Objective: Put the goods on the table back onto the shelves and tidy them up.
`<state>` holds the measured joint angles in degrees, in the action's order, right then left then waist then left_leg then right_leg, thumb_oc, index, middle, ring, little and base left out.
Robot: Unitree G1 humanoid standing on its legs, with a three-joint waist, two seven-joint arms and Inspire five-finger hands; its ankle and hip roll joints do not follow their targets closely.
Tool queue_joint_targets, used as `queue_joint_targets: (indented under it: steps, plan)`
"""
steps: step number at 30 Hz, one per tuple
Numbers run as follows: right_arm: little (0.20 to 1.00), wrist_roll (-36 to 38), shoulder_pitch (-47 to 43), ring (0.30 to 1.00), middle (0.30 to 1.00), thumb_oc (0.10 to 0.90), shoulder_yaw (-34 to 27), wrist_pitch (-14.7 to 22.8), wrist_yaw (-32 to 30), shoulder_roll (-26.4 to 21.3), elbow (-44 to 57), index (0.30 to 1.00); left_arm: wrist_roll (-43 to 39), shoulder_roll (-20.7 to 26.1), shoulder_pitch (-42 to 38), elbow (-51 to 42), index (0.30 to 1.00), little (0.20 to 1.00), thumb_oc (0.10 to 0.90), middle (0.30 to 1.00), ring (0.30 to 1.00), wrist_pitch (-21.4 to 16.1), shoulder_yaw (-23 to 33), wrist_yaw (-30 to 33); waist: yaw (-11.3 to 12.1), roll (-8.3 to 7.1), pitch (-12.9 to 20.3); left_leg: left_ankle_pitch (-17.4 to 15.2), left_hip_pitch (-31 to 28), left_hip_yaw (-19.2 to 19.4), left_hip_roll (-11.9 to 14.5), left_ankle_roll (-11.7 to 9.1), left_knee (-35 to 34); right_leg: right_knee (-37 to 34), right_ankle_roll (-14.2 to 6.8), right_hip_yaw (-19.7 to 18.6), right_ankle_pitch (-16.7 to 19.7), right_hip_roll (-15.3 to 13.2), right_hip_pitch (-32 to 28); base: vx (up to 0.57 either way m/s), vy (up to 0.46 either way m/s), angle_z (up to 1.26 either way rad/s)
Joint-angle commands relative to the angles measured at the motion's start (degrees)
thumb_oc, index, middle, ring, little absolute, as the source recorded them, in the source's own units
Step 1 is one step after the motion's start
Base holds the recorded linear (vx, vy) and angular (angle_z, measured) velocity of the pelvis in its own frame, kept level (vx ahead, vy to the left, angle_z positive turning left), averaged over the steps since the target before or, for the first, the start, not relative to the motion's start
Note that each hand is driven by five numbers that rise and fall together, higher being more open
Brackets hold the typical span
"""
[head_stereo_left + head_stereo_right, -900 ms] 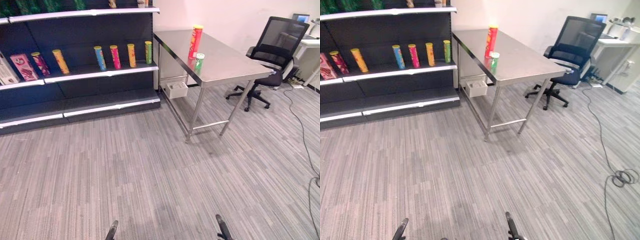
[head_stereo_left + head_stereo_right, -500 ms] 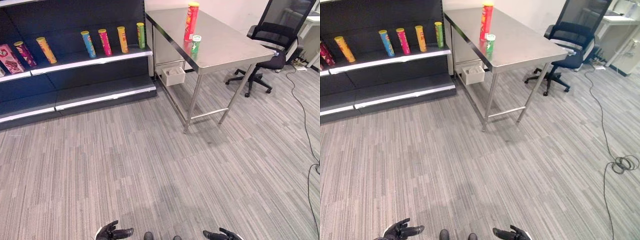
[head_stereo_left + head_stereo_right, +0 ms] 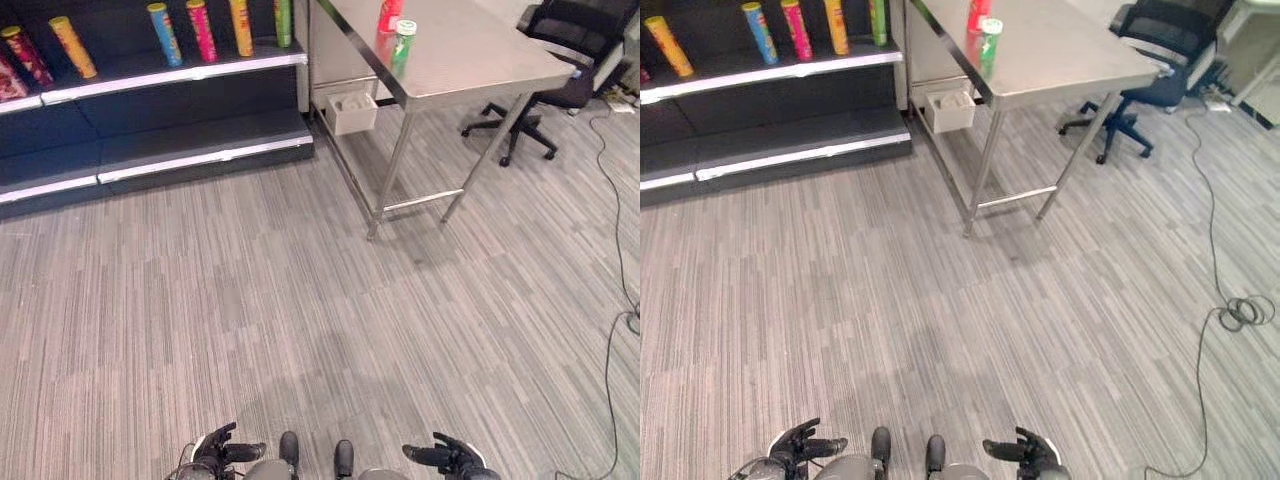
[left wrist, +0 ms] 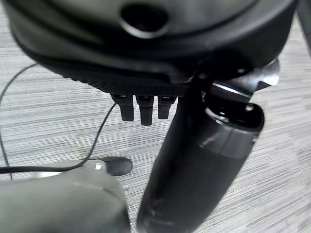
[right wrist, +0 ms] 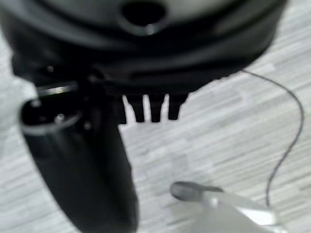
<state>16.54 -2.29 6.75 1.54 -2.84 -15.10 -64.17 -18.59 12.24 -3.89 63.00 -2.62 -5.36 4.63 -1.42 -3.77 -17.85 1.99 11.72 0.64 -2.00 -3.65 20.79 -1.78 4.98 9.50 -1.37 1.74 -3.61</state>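
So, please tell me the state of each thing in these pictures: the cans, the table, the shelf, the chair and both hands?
Red can: upright on table.
Green can: upright near table's edge.
Table: holds both cans.
Shelf: cans standing in a row.
Chair: beside the table, unoccupied.
White box: under the table.
Left hand: open, holding nothing.
Right hand: open, holding nothing.

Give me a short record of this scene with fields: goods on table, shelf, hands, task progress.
goods on table: a small green can and a red can behind it, both upright on the metal table
shelf: six colourful cans standing in a row
left hand: low, empty, fingers relaxed
right hand: low, empty, fingers relaxed
task progress: nothing picked up yet
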Motion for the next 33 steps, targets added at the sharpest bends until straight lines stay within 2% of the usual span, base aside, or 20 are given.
queue_joint_targets:
  steps: [1,3,4,5,7,11,14,16,18,19,20,23,24,25,26,27,30,31,32,33]
  plan:
    - [0.900,0.86,1.14,0.900,0.900,0.800,0.11,1.63,-2.09,-4.36,2.36,0.900,-4.33,0.22,-0.27,-0.24,0.900,0.900,0.800,0.900,0.900,-1.76,0.39,1.82,0.83,-0.03,0.41,2.28,0.53,0.87,4.38,-1.52,1.72,-2.79,-7.11,0.13,-1.83,-2.02,-4.42,0.15,-0.053,0.49]
    - [0.900,1.15,0.77,0.900,0.900,0.800,0.20,1.57,-2.38,-4.47,2.50,0.900,-3.30,0.08,-0.15,-0.04,0.900,0.900,0.800,0.900,0.900,-1.58,0.11,1.82,1.20,0.43,0.82,2.05,1.19,2.29,3.84,-1.15,-5.22,-3.22,-7.64,-0.05,-2.63,-1.60,-5.40,0.21,0.018,0.06]
    - [0.900,1.00,0.65,0.900,0.900,0.800,0.37,1.59,-2.51,-4.56,2.72,0.900,-2.70,0.01,0.12,0.16,0.900,0.900,0.800,0.900,0.900,-1.44,-0.15,1.86,1.58,1.14,1.03,4.15,1.90,2.46,3.85,-1.20,-10.36,-3.22,-7.76,-0.41,-3.04,-0.73,-5.66,0.18,0.025,0.11]
    - [0.900,1.00,0.68,0.900,0.900,0.800,0.37,1.59,-2.51,-4.56,2.73,0.900,-2.70,0.01,0.15,0.15,0.900,0.900,0.800,0.900,0.900,-1.44,-0.15,1.86,1.65,1.01,0.93,4.34,1.47,2.59,3.73,-1.18,-10.83,-3.22,-7.79,-0.48,-3.11,-0.88,-5.84,0.21,0.033,0.14]
    - [0.900,0.42,0.47,0.900,0.900,0.800,0.95,1.68,-2.82,-4.77,3.24,0.900,-1.69,-0.01,0.72,0.29,0.900,0.900,0.800,0.900,0.900,-1.30,-0.51,1.86,2.81,2.30,1.32,9.08,2.95,3.25,3.53,-2.28,-19.55,-3.22,-7.87,-1.60,-4.56,0.73,-7.20,0.27,0.042,0.02]
    - [0.900,-0.42,0.19,0.900,0.900,0.800,1.34,1.53,-2.47,-4.64,4.07,0.900,-0.47,0.10,2.17,0.53,0.900,0.900,0.800,0.900,0.900,-1.05,0.17,1.63,4.18,3.07,2.58,12.72,3.87,6.13,3.72,-3.92,-24.95,-3.22,-7.91,-4.77,-7.12,1.82,-11.34,0.33,0.081,-0.37]
    - [0.900,-2.01,1.25,0.900,0.900,0.800,2.23,1.18,-1.60,-3.37,5.35,0.900,-0.09,0.57,4.27,0.78,0.900,0.900,0.800,0.900,0.900,-0.99,1.37,1.55,4.37,2.11,5.64,12.26,0.36,7.44,3.13,-1.44,-25.76,-3.22,-8.68,-6.35,-8.95,-0.51,-14.35,0.59,0.233,-0.94]
    - [0.900,-2.52,1.16,0.900,0.900,0.800,2.21,0.98,-1.00,-2.75,5.28,0.900,0.21,1.03,4.40,0.75,0.900,0.900,0.800,0.900,0.900,-0.83,1.73,1.33,4.77,1.08,6.86,10.18,-1.27,8.39,2.33,0.22,-25.27,1.05,-10.60,-6.63,-9.27,-2.74,-13.75,0.38,0.181,-0.56]
    - [0.900,-3.23,1.05,0.900,0.900,0.800,2.53,0.86,-0.75,-2.49,5.45,0.900,0.62,1.61,4.29,0.30,0.900,0.900,0.800,0.900,0.900,-0.85,1.73,1.39,4.85,0.37,7.30,8.09,-3.48,9.04,1.08,2.17,-25.45,9.03,-12.89,-6.19,-6.43,-5.14,-10.92,0.33,0.203,-0.29]
    - [0.900,-3.30,0.96,0.900,0.900,0.800,2.30,0.79,-0.56,-2.55,5.63,0.900,0.94,1.99,4.02,-0.02,0.900,0.900,0.800,0.900,0.900,-0.81,1.67,1.35,4.82,0.24,7.04,6.73,-4.43,9.24,0.30,3.27,-25.27,16.68,-14.24,-6.32,-2.18,-6.32,-7.86,0.18,0.140,-0.20]
    - [0.900,-3.30,0.95,0.900,0.900,0.800,2.29,0.79,-0.56,-2.57,5.63,0.900,0.94,1.97,4.01,-0.01,0.900,0.900,0.800,0.900,0.900,-0.81,1.66,1.35,4.93,0.38,7.19,6.77,-4.25,9.31,0.48,3.24,-25.27,16.63,-14.20,-6.44,-2.03,-6.16,-7.64,0.10,0.125,-0.11]
    - [0.900,-2.30,0.05,0.900,0.900,0.800,1.26,0.98,-1.27,-2.59,6.87,0.900,1.44,3.03,2.68,-1.19,0.900,0.900,0.800,0.900,0.900,-0.69,0.55,1.81,2.89,1.64,4.40,4.28,-9.08,8.44,-0.03,5.15,-25.79,33.93,-15.24,-5.59,8.17,-7.63,2.52,0.11,0.162,0.03]
    - [0.900,-2.30,0.05,0.900,0.900,0.800,1.26,0.98,-1.27,-2.58,6.87,0.900,1.44,3.03,2.67,-1.19,0.900,0.900,0.800,0.900,0.900,-0.69,0.55,1.81,2.89,1.62,4.40,4.28,-9.08,8.44,-0.05,5.16,-25.79,33.97,-15.25,-5.59,8.15,-7.65,2.53,0.32,0.246,0.29]
    - [0.900,-2.03,-0.17,0.900,0.900,0.800,0.40,0.79,-1.58,-2.46,6.22,0.900,2.70,3.77,2.01,-1.29,0.900,0.900,0.800,0.900,0.900,-0.42,0.17,1.49,1.14,3.56,3.03,1.64,-12.96,7.79,0.73,5.85,-25.79,40.51,-13.74,-3.96,6.15,-8.87,9.22,0.26,0.162,0.40]
    - [0.900,-2.02,-0.20,0.900,0.900,0.800,0.39,0.79,-1.58,-2.48,6.20,0.900,2.71,3.75,1.97,-1.28,0.900,0.900,0.800,0.900,0.900,-0.42,0.18,1.49,1.19,3.54,3.10,1.66,-12.83,7.85,0.70,5.86,-25.79,40.67,-13.73,-4.03,6.11,-8.90,9.44,0.46,0.182,0.14]
    - [0.900,-1.91,-0.01,0.900,0.900,0.800,0.02,0.71,-1.47,-2.56,5.49,0.900,2.97,3.90,1.51,-1.65,0.900,0.900,0.800,0.900,0.900,-0.73,-0.09,1.31,0.62,4.16,3.14,0.58,-14.42,7.10,1.02,5.61,-25.79,34.98,-12.84,-2.21,3.67,-9.63,12.29,0.21,0.016,0.14]
    - [0.900,-1.69,-0.31,0.900,0.900,0.800,-0.27,0.63,-1.57,-2.73,4.90,0.900,2.87,3.85,0.96,-1.75,0.900,0.900,0.800,0.900,0.900,-0.76,-0.15,1.25,0.02,4.17,2.54,-0.32,-15.68,6.44,0.83,5.28,-25.79,29.88,-12.80,-0.99,2.90,-10.02,12.87,0.29,-0.030,0.15]
    - [0.900,-1.57,-1.07,0.900,0.900,0.800,-0.52,0.48,-1.87,-3.06,4.34,0.900,3.01,3.66,-0.29,-1.37,0.900,0.900,0.800,0.900,0.900,-0.77,-0.43,1.34,-1.20,3.00,2.11,-3.01,-18.59,5.27,-0.52,4.39,-25.79,11.59,-14.37,-1.22,5.77,-8.94,13.74,0.34,-0.078,0.29]
    - [0.900,-1.57,-1.07,0.900,0.900,0.800,-0.52,0.48,-1.87,-3.06,4.34,0.900,3.01,3.66,-0.30,-1.37,0.900,0.900,0.800,0.900,0.900,-0.77,-0.42,1.34,-1.22,3.03,2.01,-3.02,-18.70,5.24,-0.49,4.38,-25.79,11.49,-14.37,-1.18,5.81,-8.91,13.57,0.61,-0.141,0.32]
    - [0.900,-1.57,-0.91,0.900,0.900,0.800,-0.73,0.48,-1.78,-3.22,3.69,0.900,3.72,3.71,-0.65,-1.05,0.900,0.900,0.800,0.900,0.900,-0.98,-0.44,1.12,-2.12,2.15,2.28,-4.73,-20.66,4.24,-1.06,3.87,-25.79,1.78,-15.60,-2.14,9.30,-7.79,14.37,0.28,-0.063,0.19]
